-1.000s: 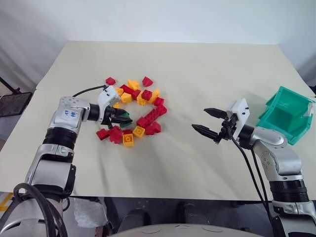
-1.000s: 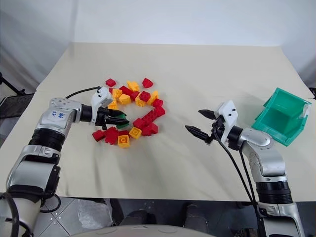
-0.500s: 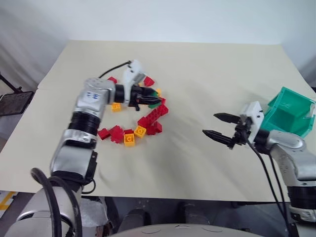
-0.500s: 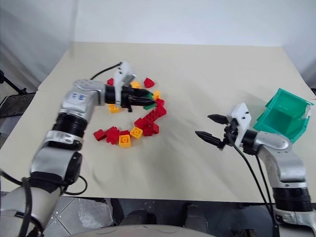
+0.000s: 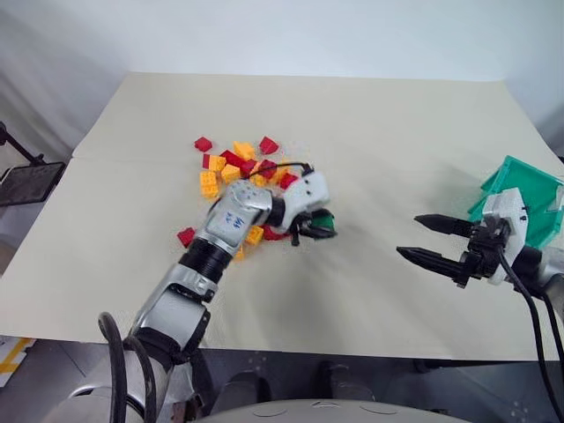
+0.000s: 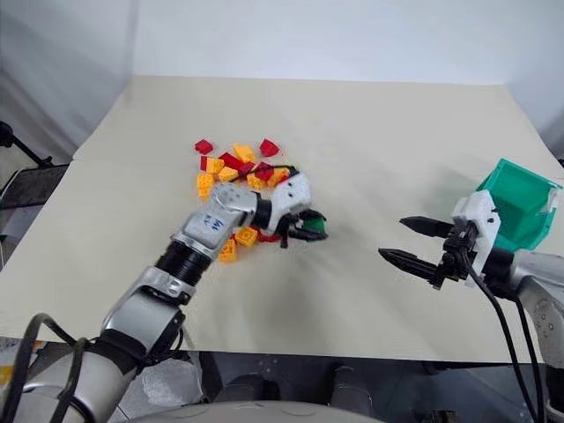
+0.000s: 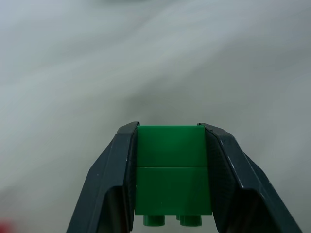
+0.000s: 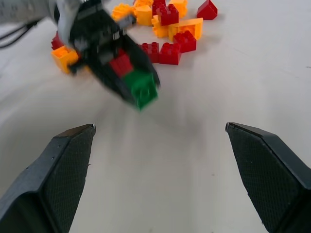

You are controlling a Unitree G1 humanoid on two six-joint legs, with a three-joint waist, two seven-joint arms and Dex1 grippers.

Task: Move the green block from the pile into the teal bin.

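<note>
- Looking through the left eye view, you see the left gripper (image 5: 319, 227) clamped on the green block (image 5: 324, 221), lifted just to the right of the pile (image 5: 240, 172) of red and yellow bricks on the table (image 5: 370, 123). The teal bin (image 5: 522, 198) sits at the table's right edge, well apart from the block, and the right gripper (image 5: 430, 238) hangs in front of it with its two black fingers spread wide and nothing between them.
- Turning to the left wrist view, you find the green block (image 7: 172, 174) pinched squarely between both fingers (image 7: 114, 179), studs pointing to the bottom of the picture, with the pale table blurred behind.
- Checking the right wrist view, you see the right gripper's fingers (image 8: 58, 170) far apart, and beyond them the left gripper (image 8: 131, 80) carrying the green block (image 8: 142, 88) in front of the pile (image 8: 167, 24).
</note>
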